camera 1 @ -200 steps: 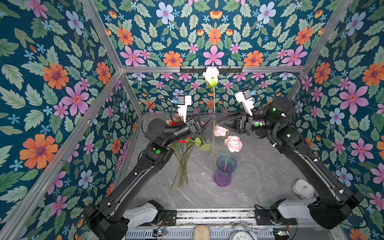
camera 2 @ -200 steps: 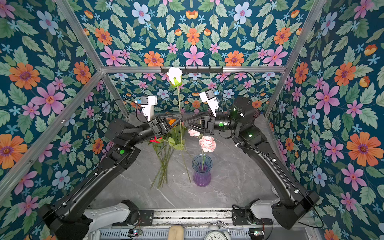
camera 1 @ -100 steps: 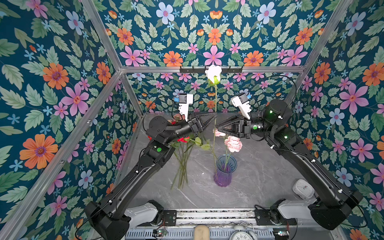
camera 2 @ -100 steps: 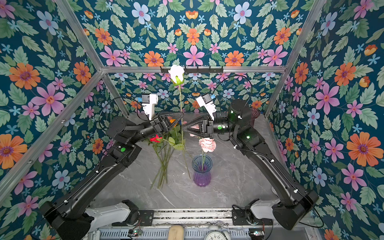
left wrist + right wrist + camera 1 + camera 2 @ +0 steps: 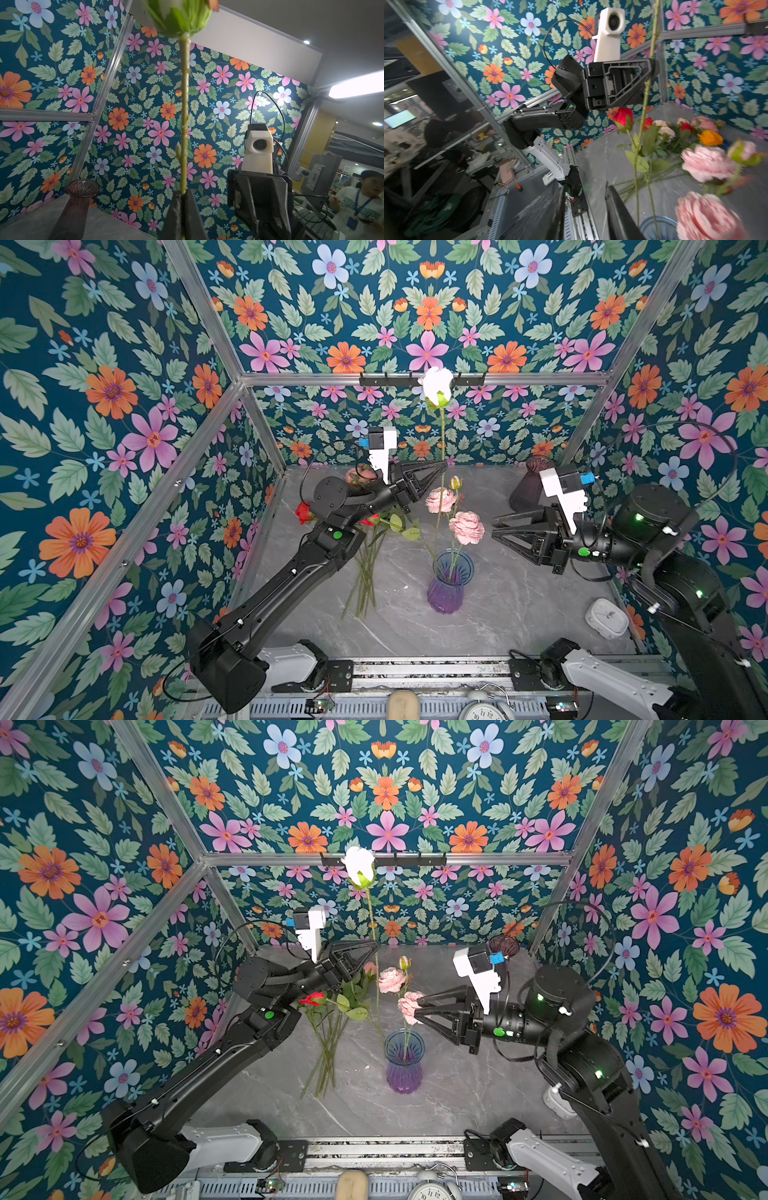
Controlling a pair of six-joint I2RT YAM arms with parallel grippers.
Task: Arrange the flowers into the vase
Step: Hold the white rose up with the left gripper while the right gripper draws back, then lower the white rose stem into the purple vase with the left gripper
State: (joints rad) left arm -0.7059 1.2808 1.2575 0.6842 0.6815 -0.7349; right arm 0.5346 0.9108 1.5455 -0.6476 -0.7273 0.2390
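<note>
The left claw (image 5: 444, 466) grips the white rose (image 5: 436, 385) by its stem, straight up above the purple vase (image 5: 445, 593). The right claw (image 5: 494, 529) is open and empty, close to the pink blooms (image 5: 467, 526) in the vase. More flowers (image 5: 365, 572) lie on the counter (image 5: 540, 614). If the stem tip misses the vase mouth, the rose could fall; a bump might tip the vase.
</note>
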